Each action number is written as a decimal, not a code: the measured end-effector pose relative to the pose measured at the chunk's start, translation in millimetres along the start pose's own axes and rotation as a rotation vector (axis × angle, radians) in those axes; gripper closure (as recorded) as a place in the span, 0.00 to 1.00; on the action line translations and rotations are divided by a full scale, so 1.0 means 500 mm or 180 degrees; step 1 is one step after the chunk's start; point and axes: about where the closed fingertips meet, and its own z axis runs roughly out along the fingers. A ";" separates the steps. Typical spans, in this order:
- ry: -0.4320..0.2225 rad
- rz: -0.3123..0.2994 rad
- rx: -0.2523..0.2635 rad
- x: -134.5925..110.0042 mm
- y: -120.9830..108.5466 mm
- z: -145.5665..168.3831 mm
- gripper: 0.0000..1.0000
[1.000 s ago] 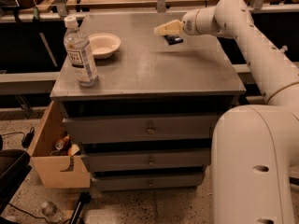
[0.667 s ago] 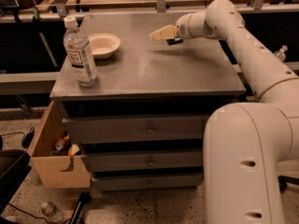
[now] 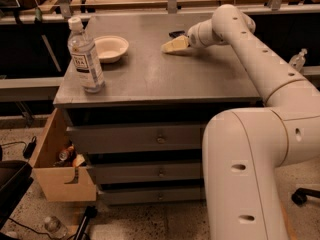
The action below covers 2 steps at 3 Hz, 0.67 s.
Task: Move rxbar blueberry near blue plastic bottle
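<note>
Task barely started, by my read. The rxbar blueberry (image 3: 176,33) is well apart from the blue plastic bottle (image 3: 86,59), off to the bottle's right and farther back. The tool (image 3: 174,45) sits just beside the bar, on the side nearer the bottle. Can't tell whether the tool is wide, narrow or holding the bar. Left to do: get the bar across and set it down by the bottle.

- Bar: small, flat, dark wrapper.
- Bottle: tall clear plastic, white cap, white label.
- Bowl (image 3: 111,48): shallow, cream, just behind the bottle to its right.
- Bench (image 3: 165,79): flat grey metal top, dull sheen.
</note>
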 end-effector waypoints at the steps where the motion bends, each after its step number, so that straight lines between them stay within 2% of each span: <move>1: 0.0039 0.0003 0.0015 0.000 -0.004 -0.001 0.42; 2: 0.0039 0.0002 0.0015 -0.011 -0.004 -0.008 0.64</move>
